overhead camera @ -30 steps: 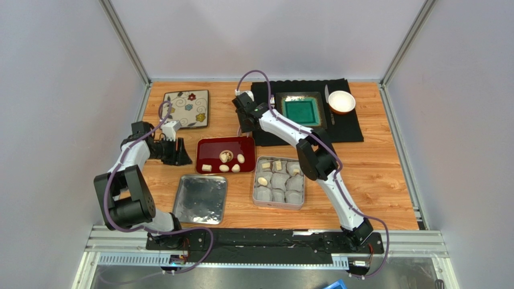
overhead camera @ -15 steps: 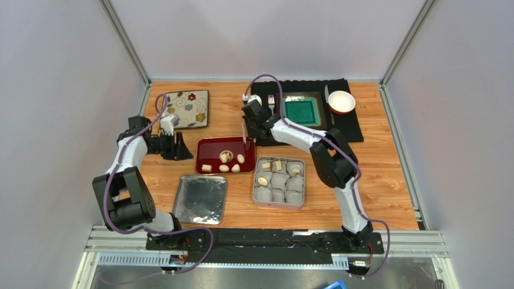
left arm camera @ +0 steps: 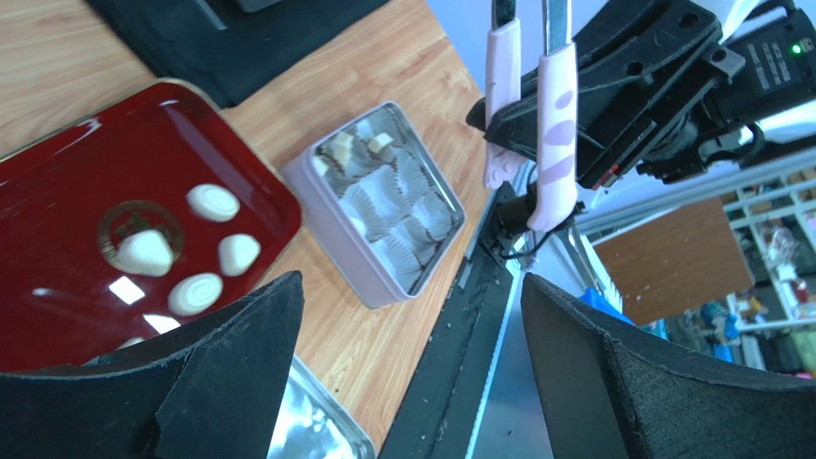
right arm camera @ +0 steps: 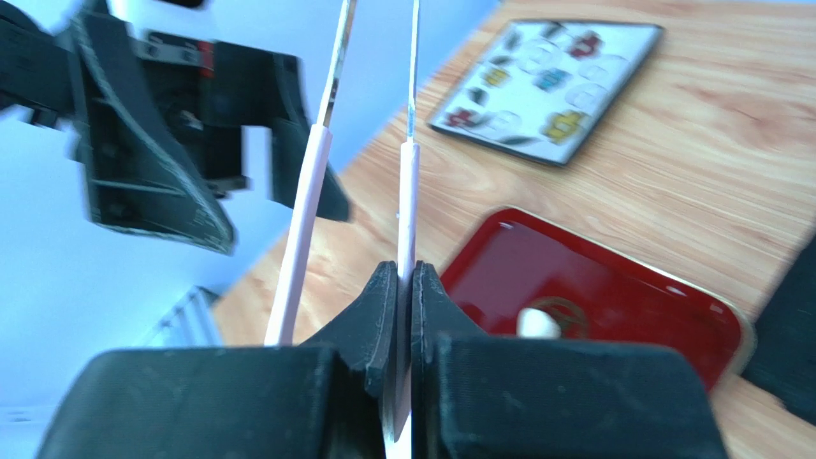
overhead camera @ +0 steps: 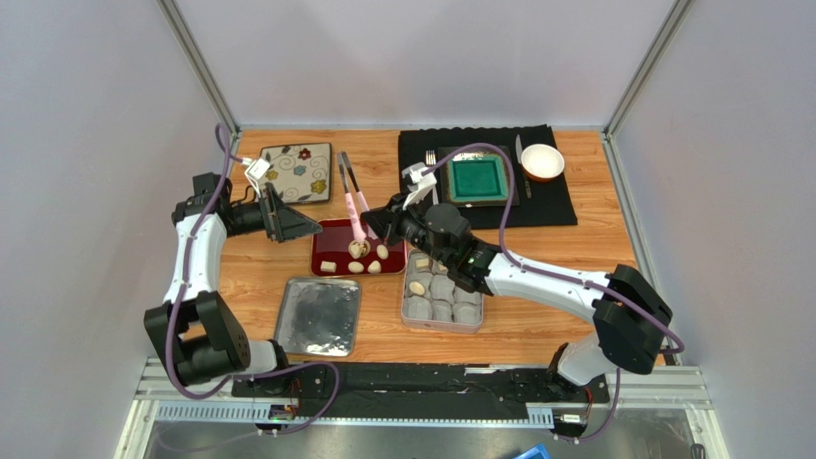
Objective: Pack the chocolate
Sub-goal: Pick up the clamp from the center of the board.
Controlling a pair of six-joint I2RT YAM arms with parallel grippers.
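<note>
Several cream chocolates [overhead camera: 359, 249] lie on the red tray [overhead camera: 333, 232]; four more sit in the paper cups of the metal tin [overhead camera: 442, 304]. My right gripper [overhead camera: 377, 229] is shut on one pink arm of the tongs [overhead camera: 352, 199], held over the tray's back edge, metal ends pointing away. In the right wrist view the gripper [right arm camera: 404, 277] pinches that tongs arm [right arm camera: 409, 191]; the other arm [right arm camera: 302, 220] stands free. My left gripper [overhead camera: 287, 222] is open and empty, left of the tray. Its view shows the tray [left arm camera: 57, 143], chocolates [left arm camera: 213, 202], tin [left arm camera: 335, 239] and tongs [left arm camera: 555, 124].
The tin's lid [overhead camera: 319, 316] lies in front of the tray. A patterned plate [overhead camera: 297, 172] lies at the back left. A black mat [overhead camera: 555, 201] carries a green dish [overhead camera: 477, 177], a fork and a white bowl [overhead camera: 542, 161].
My right arm swung from the back of the table towards the red tray, lifting the tongs into the air. My left gripper rose and turned towards the tray.
</note>
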